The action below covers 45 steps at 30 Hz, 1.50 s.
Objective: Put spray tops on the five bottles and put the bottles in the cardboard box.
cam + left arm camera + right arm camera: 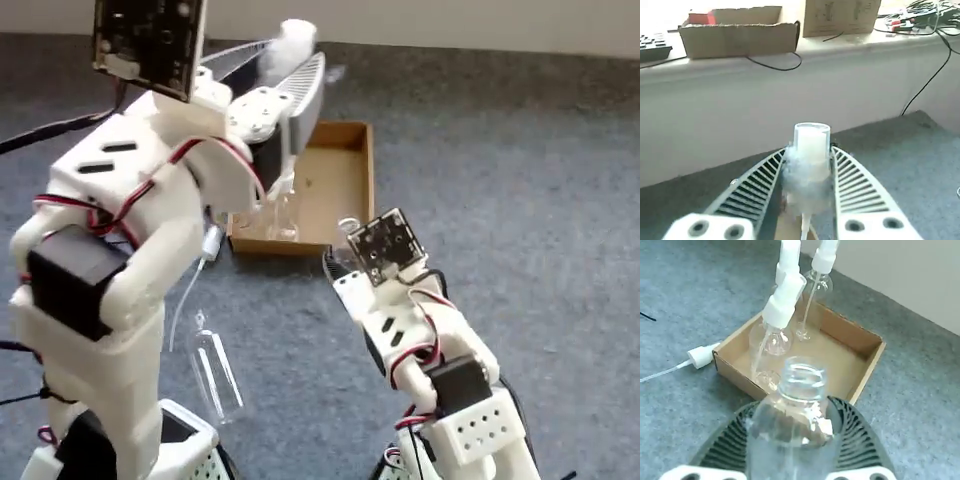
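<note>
On the left, the left claw (811, 156) is raised high above the grey worktop (520, 180), its ribbed fingers (755, 187) closed on a white spray top (811, 137) that stands upright between them with its thin tube hanging below; low beside that arm's base a clear bottle (216, 372) lies on its side on the worktop with no top on it; a little farther up, a loose spray top (210, 243) lies flat with its long tube trailing away, just outside the near left corner of the cardboard box (340, 170); the box sits open in the middle of the worktop, and inside it, toward its left side, at least two capped bottles (771, 340) stand close together, the nearer one's top tilted; how many there are beyond those two I cannot tell; to the right, just before the box's near wall, the right claw (797, 410) is clamped around an open-necked bottle (801, 377), held upright.
</note>
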Motion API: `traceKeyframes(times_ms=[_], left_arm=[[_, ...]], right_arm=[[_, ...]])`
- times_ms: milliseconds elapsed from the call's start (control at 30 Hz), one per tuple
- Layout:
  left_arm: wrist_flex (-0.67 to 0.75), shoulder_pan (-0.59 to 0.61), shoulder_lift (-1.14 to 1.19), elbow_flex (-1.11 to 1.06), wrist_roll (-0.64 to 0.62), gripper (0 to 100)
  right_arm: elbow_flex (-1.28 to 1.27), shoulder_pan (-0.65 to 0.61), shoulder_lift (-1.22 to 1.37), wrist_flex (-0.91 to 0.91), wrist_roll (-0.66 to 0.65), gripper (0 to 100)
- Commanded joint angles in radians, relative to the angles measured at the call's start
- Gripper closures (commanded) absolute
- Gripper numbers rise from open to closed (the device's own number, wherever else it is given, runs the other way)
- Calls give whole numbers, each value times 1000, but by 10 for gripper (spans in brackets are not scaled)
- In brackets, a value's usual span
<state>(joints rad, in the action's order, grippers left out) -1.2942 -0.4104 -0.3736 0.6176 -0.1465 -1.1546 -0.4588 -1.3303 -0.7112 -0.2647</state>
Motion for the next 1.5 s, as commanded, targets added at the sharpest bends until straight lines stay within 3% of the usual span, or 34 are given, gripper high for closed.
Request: traceKeyframes(times_ms=[0,100,267,367,867,1267,1467], left_arm=[[61,-96,36,1,-6,965],[69,-133,56,1,-6,962],[69,-177,56,1,-3,962],[72,-188,62,1,-3,962],[407,-189,56,-325,-9,962],[387,-189,54,-329,-12,962],[353,-211,53,-323,-118,962]], right_arm=[[-8,-8,-102,27,11,994],[-53,-12,-163,45,38,994],[-162,-10,-219,234,190,994],[-231,-10,-225,285,201,994],[-271,-41,-225,292,203,994],[-268,-38,-225,294,203,994],[-272,-38,-225,375,201,994]])
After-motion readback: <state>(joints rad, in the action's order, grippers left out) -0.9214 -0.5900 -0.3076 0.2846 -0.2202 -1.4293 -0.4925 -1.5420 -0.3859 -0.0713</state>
